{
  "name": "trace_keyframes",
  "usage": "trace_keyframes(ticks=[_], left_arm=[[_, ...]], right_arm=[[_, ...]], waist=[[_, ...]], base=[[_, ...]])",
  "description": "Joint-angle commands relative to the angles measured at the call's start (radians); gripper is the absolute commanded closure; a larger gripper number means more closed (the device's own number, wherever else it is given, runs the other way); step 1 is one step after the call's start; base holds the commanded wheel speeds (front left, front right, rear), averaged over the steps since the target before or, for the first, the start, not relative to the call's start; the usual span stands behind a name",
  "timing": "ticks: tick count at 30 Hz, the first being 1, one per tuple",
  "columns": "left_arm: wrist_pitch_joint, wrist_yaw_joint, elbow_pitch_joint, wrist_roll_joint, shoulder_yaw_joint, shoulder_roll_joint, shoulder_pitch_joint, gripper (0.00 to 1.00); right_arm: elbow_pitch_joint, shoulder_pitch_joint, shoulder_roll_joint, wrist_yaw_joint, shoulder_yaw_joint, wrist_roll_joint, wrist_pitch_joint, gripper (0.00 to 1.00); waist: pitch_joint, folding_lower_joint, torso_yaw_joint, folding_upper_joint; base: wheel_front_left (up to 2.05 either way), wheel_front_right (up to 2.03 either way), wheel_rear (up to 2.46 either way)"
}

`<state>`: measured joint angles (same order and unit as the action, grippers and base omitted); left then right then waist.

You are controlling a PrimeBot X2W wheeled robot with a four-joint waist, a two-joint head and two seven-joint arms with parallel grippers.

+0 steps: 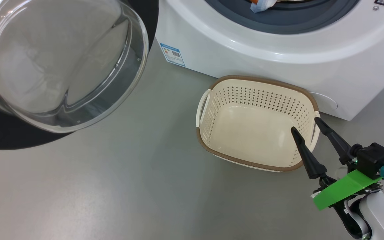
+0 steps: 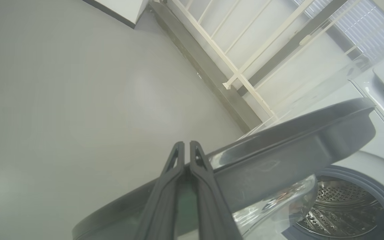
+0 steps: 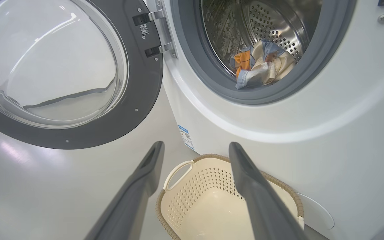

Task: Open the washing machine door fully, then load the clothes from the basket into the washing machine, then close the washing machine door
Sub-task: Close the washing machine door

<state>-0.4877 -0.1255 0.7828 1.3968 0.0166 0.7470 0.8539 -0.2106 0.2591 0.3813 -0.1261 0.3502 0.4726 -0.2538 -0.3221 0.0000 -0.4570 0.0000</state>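
Light is bright, cool and even in all three views, and the shadows are soft. In the head view the grey floor (image 1: 112, 193) is flatly lit, the basket (image 1: 245, 96) throws a faint shadow along its lower edge, and pale streaks of glare cross the glass of the washing machine door (image 1: 62, 66) at upper left. The left wrist view is hazy and washed out across its left half. It is brightest at the slatted panel (image 2: 372, 30) at upper right, and the left gripper (image 2: 186, 146) looks soft. In the right wrist view lines bow toward the edges, the right gripper (image 3: 195, 146) blurs near the lens, the floor glints at lower left and the drum (image 3: 278, 26) sparkles.
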Motion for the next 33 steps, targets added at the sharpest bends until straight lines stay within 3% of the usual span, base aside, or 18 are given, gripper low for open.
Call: trace_keyframes(ticks=[1,17,33], left_arm=[[-0.014,-0.005,-0.010,0.012,0.024,0.082,0.026,1.00],[-0.222,-0.005,-0.064,0.118,-0.040,0.096,-0.028,1.00],[-0.425,-0.005,-0.212,0.213,-0.048,0.110,-0.118,1.00]], right_arm=[[0.024,0.013,0.013,-0.005,0.018,-0.010,-0.008,0.00],[0.016,0.018,0.000,-0.005,0.023,-0.009,-0.008,0.00],[0.022,-0.014,-0.024,-0.005,0.002,-0.004,-0.008,0.00]], waist=[[-0.003,0.0000,0.003,0.0000],[0.025,0.0000,0.015,0.0000],[0.093,0.0000,0.040,0.0000]], base=[[0.00,0.00,0.00],[0.00,0.00,0.00],[0.00,0.00,0.00]])
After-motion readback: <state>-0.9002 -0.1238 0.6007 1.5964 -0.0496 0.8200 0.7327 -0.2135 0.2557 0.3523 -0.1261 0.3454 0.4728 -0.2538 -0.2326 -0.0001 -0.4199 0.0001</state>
